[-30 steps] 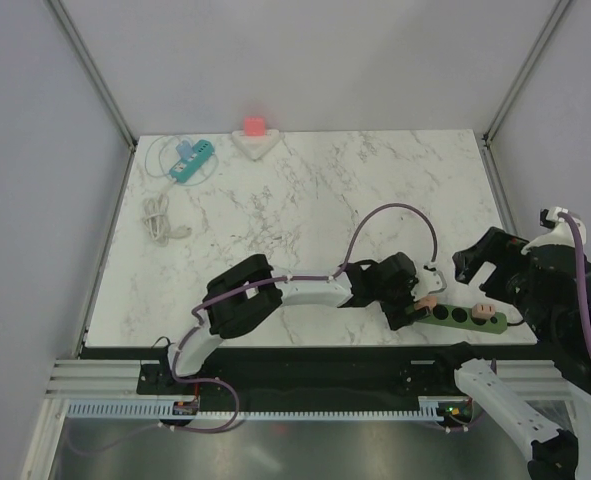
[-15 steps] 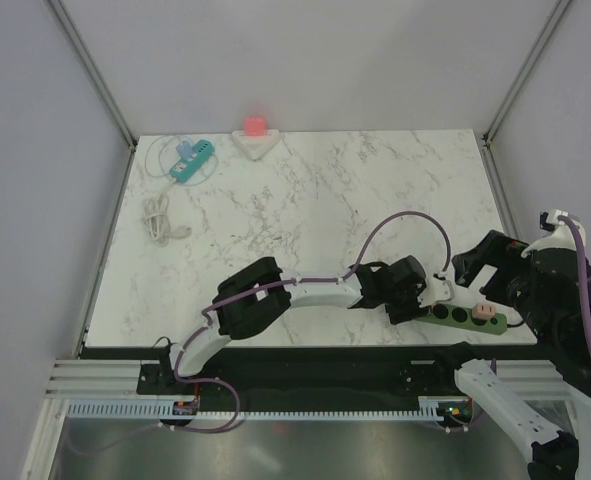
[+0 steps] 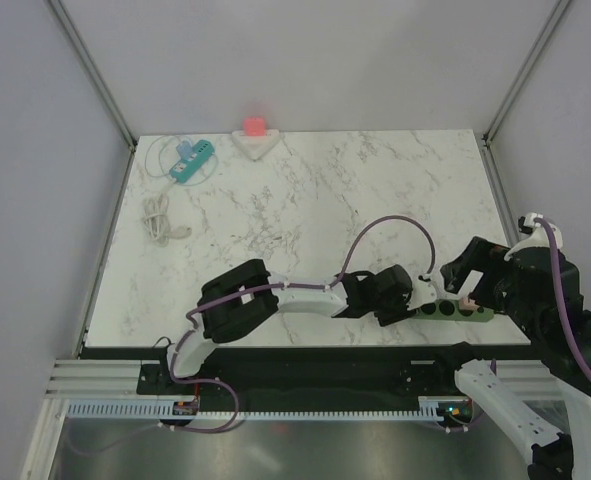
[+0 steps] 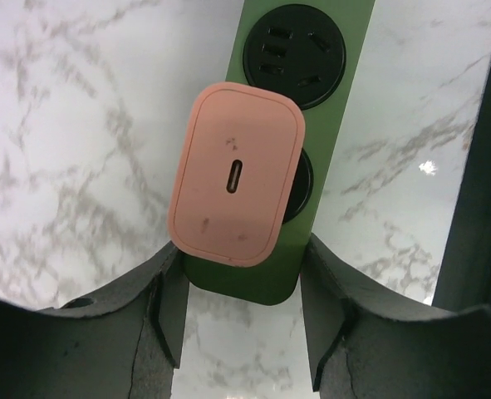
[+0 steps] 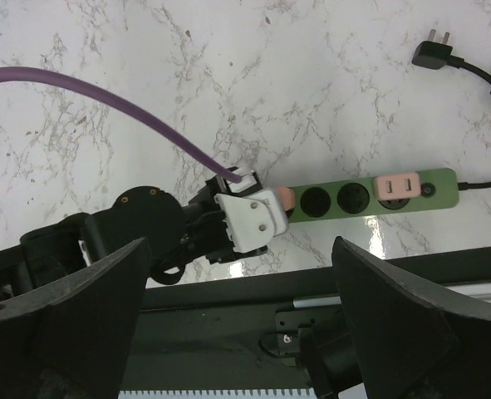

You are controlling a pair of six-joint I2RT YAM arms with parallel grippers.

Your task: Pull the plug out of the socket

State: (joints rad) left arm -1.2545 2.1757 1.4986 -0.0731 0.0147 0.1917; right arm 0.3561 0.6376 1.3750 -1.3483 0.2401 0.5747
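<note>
The socket is a green power strip (image 3: 453, 312) lying along the table's near edge, right of centre. A pink plug (image 4: 235, 174) sits in its leftmost outlet, flat face up with a small slot. My left gripper (image 4: 241, 268) is shut on the strip's left end (image 4: 245, 284), one finger pressed to each long side just below the plug. In the right wrist view the left gripper (image 5: 260, 213) covers most of the plug (image 5: 285, 198). My right gripper (image 3: 465, 285) hovers wide open above the strip's right end, holding nothing.
A second pink adapter (image 5: 396, 185) sits in the strip's right end. Its black cord and plug (image 5: 432, 51) lie further right. A teal power strip (image 3: 190, 160), a white cable (image 3: 158, 218) and a red block (image 3: 254, 127) lie at the back left. The table edge (image 3: 305, 346) is close.
My left gripper has gone from wide open to pinching the green strip's end. The strip shifted slightly left and squared up. My right arm moved left, over the strip's right end.
</note>
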